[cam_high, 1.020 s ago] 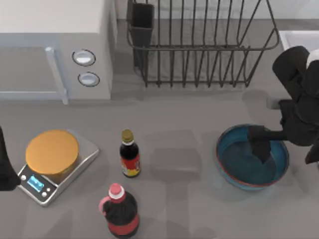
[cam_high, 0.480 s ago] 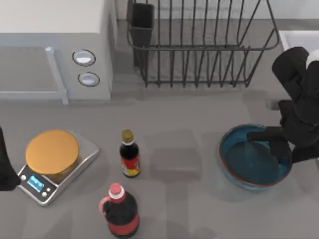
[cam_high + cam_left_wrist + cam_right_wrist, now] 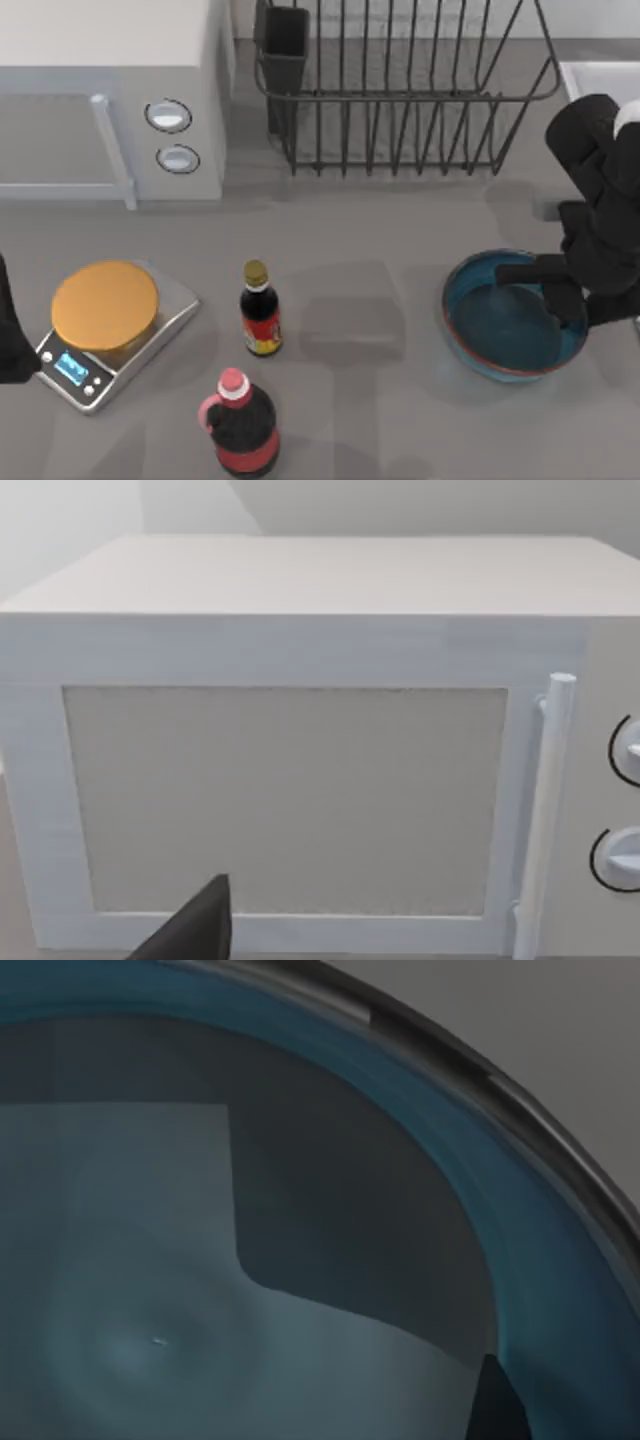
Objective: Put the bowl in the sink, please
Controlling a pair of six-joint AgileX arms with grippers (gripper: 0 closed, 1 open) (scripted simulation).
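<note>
Item: teal bowl [image 3: 505, 335], on the counter [image 3: 400, 220] at right, near the sink [image 3: 600, 75]; my right pincer [image 3: 560, 300] at its right rim, closure indiscernible; I'd confirm grip, then lift level.

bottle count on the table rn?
2. A small dark bottle with a gold cap stands near the table's middle, right of the scale. A bigger dark bottle with a red cap and handle stands just in front of it, at the near edge. No others visible.
</note>
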